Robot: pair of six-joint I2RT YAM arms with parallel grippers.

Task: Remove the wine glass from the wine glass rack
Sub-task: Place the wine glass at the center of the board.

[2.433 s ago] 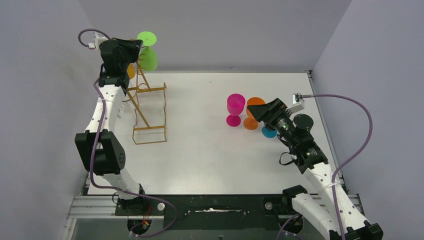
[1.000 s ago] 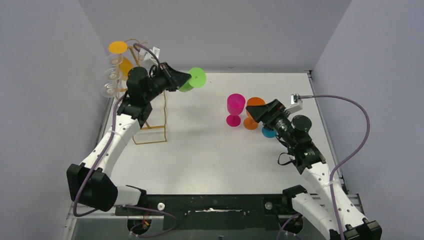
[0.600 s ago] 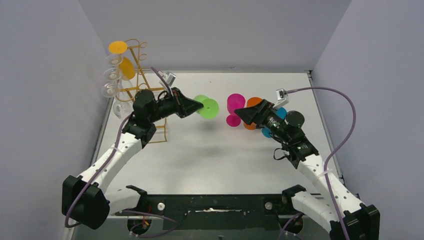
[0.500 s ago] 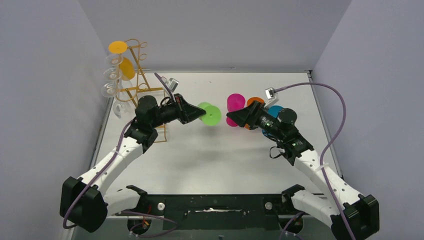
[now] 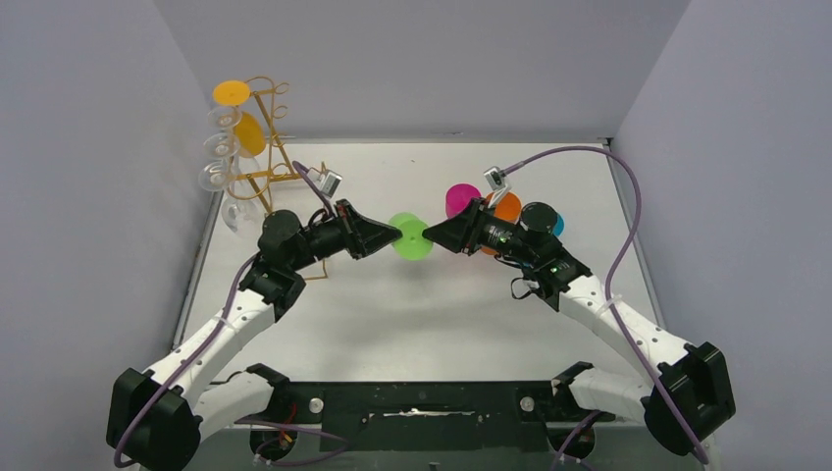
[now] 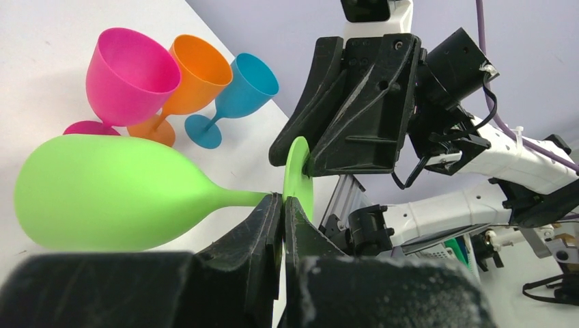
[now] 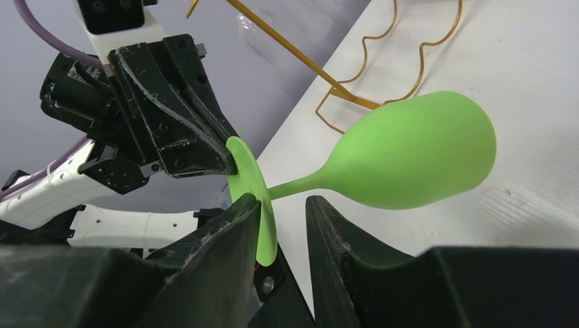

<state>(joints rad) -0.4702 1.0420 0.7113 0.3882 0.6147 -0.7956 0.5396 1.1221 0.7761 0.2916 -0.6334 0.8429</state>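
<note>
My left claw [image 6: 281, 205] is pinched tight on the green wine glass [image 5: 410, 236], held upside down in the air away from the wine glass rack [image 5: 267, 177], and my right claw [image 7: 283, 205] has its fingers apart around the foot.

left fingers [image 6: 251, 236]: pinched shut | right fingers [image 7: 222, 242]: parted, facing left's

Table [image 5: 412, 314] holds rack [image 5: 272, 128], pink glass [image 6: 130, 68], orange glass [image 6: 198, 72], blue glass [image 6: 249, 78]
</note>
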